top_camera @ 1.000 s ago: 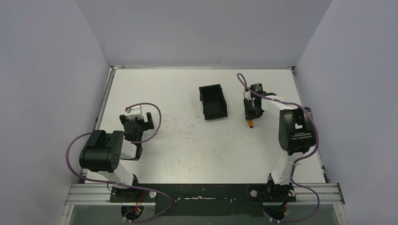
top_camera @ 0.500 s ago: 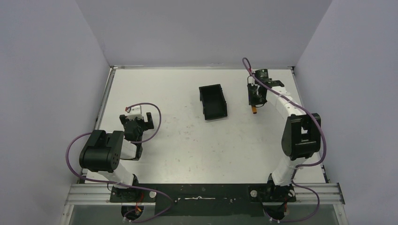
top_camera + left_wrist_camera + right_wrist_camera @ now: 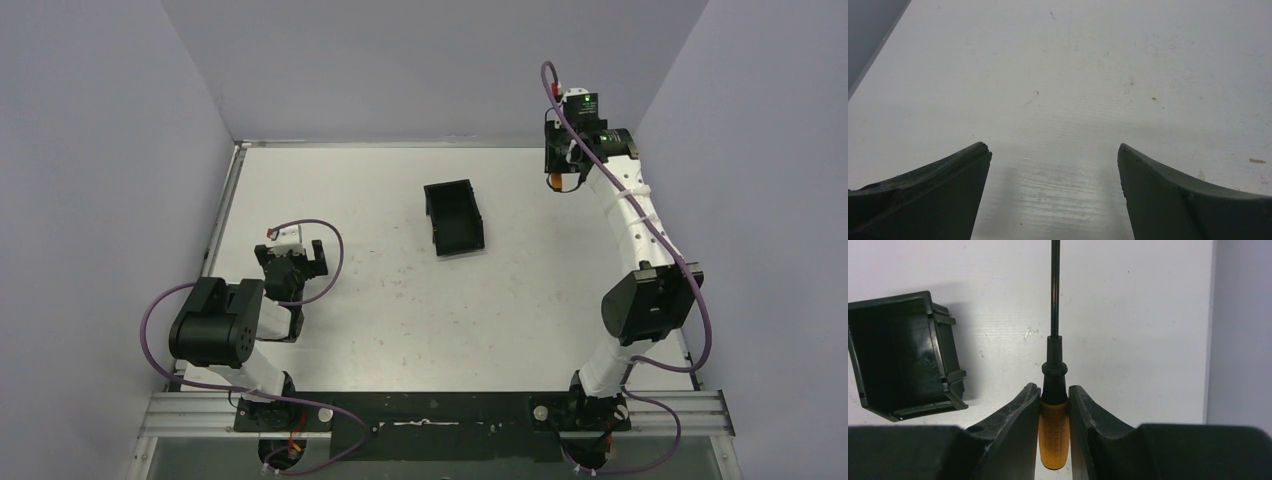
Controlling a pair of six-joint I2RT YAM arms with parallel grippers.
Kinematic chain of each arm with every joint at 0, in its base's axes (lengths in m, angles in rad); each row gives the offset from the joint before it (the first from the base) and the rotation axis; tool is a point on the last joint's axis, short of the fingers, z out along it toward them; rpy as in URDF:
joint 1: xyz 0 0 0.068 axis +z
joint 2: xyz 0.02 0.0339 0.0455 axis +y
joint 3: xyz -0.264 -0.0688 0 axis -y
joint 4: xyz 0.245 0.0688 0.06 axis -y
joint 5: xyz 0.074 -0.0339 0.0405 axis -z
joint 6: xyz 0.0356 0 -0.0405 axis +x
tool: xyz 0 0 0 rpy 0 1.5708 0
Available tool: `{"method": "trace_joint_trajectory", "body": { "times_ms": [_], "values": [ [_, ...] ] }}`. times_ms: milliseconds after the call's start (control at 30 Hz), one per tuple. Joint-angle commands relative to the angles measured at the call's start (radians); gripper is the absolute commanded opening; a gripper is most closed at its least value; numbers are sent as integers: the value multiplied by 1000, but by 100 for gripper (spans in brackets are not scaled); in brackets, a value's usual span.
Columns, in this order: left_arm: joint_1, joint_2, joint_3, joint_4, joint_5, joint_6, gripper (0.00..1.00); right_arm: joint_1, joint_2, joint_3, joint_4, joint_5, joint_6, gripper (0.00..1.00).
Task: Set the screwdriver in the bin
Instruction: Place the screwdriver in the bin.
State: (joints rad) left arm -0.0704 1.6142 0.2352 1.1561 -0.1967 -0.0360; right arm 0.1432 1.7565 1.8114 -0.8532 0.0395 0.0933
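Observation:
My right gripper [image 3: 562,168] is shut on the screwdriver [image 3: 1053,432], gripping its orange handle; its dark shaft [image 3: 1054,287] points away from the wrist. The gripper is raised high over the table's far right corner, and the orange handle [image 3: 555,181] shows below it in the top view. The black bin [image 3: 454,216] stands open-topped on the table at centre back, left of the gripper; it also shows in the right wrist view [image 3: 903,355] at the left. My left gripper [image 3: 292,258] is open and empty, low over the table at the left [image 3: 1054,155].
Grey walls enclose the table on the left, back and right; the right wall [image 3: 1243,330] is close to the right gripper. The white tabletop [image 3: 400,300] lies between the arms.
My right gripper has risen and moved toward the far right corner with the screwdriver in it. The left arm and the bin have not moved.

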Motion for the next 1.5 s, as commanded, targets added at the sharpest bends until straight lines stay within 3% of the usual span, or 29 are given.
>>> {"method": "trace_joint_trajectory", "body": {
  "times_ms": [0,233,1000,1233,1467],
  "values": [
    [-2,-3,19,54,10,6,97,-7,-30,123,-74,44,18,0],
    [-1,-2,19,53,10,7,97,23,-11,216,-134,70,43,0],
    [-2,-4,19,52,10,6,97,481,131,362,-118,241,206,0],
    [-2,-3,19,52,11,7,97,503,169,364,-74,210,186,0],
    [-2,-3,19,53,10,6,97,458,154,208,50,90,122,0]
  ]
}}
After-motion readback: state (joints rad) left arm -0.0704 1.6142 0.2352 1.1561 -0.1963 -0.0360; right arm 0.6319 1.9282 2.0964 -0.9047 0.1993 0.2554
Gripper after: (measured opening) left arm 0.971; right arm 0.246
